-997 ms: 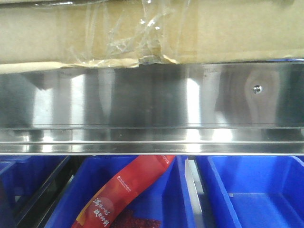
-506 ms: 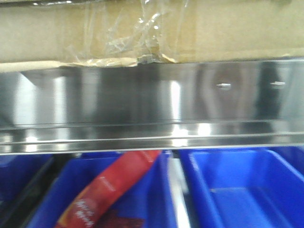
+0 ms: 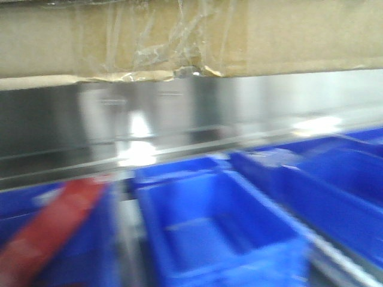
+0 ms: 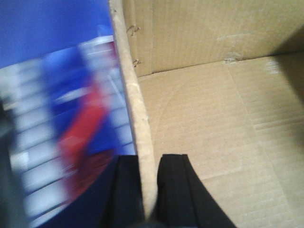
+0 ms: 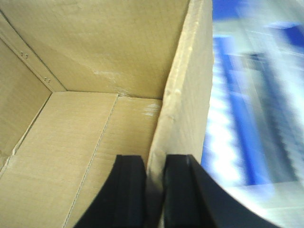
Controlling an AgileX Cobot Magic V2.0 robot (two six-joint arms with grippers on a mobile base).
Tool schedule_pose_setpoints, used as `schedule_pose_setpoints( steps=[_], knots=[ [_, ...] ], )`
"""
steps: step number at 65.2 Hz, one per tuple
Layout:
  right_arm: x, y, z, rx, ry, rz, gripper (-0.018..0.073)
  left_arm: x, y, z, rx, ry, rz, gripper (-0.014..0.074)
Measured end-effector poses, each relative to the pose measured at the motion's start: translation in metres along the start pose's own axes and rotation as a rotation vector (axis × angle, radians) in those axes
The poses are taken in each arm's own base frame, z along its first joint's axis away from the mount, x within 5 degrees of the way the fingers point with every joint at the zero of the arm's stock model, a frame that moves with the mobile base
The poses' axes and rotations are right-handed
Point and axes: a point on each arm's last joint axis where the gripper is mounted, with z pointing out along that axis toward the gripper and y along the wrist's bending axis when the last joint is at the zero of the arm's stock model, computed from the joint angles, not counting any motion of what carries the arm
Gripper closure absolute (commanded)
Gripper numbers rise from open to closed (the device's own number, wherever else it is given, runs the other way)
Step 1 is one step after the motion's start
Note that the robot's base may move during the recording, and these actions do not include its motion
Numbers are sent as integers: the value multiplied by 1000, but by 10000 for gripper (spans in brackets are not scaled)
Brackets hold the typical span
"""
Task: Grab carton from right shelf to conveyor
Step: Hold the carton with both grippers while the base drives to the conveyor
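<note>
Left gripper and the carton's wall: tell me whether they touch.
Touching. The left wrist view shows the left gripper with its two fingers pressed against either face of the carton side wall, no gap visible.

One carton [image 3: 287,36], three blue bins [image 3: 209,233]

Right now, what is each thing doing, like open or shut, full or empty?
carton: open on top, nothing seen inside, pinched on two side walls.
left pincer: shut on one carton wall.
right pincer: shut on another carton wall.
right shelf: steel rail just below the carton; too blurred to tell if they touch.
middle blue bin: empty.
red packet: lying in the left blue bin, blurred.
</note>
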Motion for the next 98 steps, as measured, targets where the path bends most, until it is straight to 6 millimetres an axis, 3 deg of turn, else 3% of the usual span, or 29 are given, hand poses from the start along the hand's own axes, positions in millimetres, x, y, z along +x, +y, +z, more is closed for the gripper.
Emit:
schedule_pose_setpoints(
  steps=[98],
  knots=[
    [0,0,0,0,0,0,629,0,0,0,0,0,0,606]
  ],
)
